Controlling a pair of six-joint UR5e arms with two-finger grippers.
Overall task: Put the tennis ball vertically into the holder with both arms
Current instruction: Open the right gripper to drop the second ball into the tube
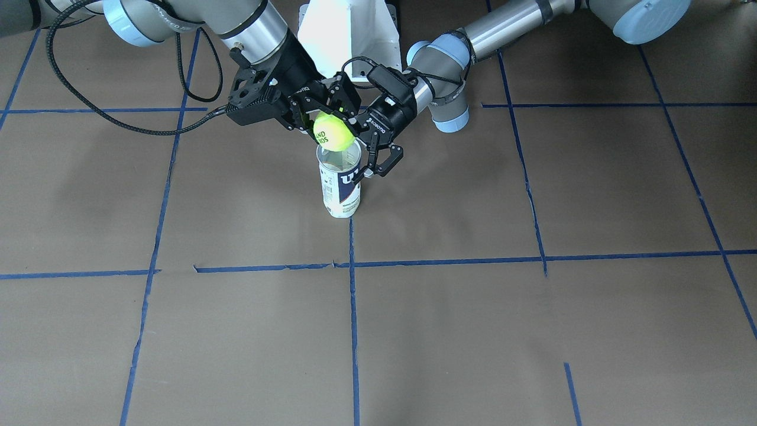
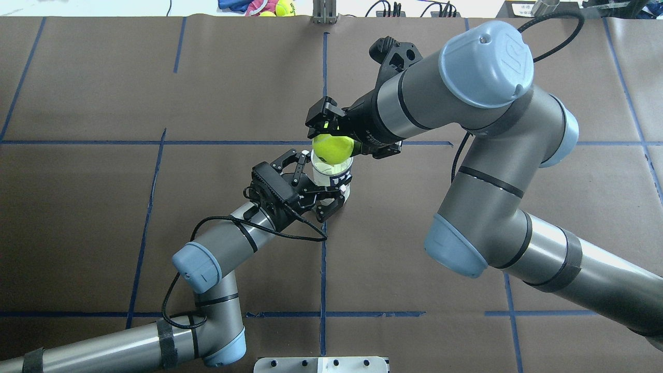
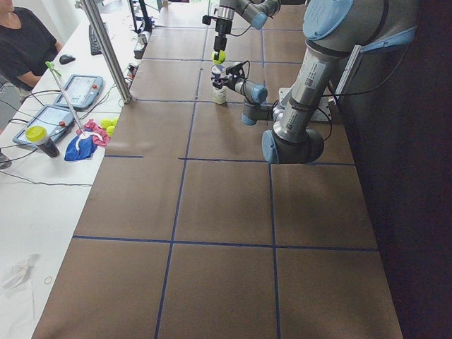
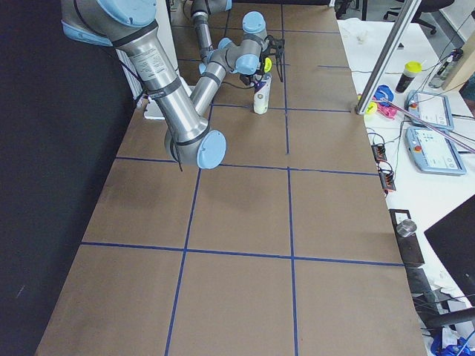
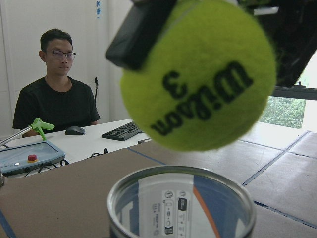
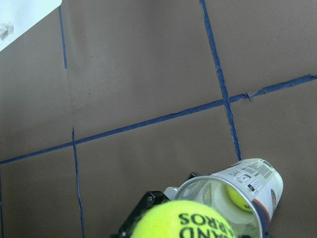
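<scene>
Two claws meet at one spot: nearest the front camera, the clear Wilson tennis-ball can [image 1: 341, 189] stands upright on the brown table [image 1: 473, 331]. The left gripper [image 2: 322, 177] reaches in from the can's side with fingers on opposite walls, seemingly clamped on it, presumably so it cannot tip or slide. Directly above the can's open metal rim and just clear of it, the tennis ball [image 1: 334, 132] is pinched in the right gripper [image 1: 324, 118], which grips it from above to line it up for a straight drop; another ball [image 6: 238, 196] lies at the can's bottom, and behind the can stands the white pedestal base [image 1: 349, 35]
</scene>
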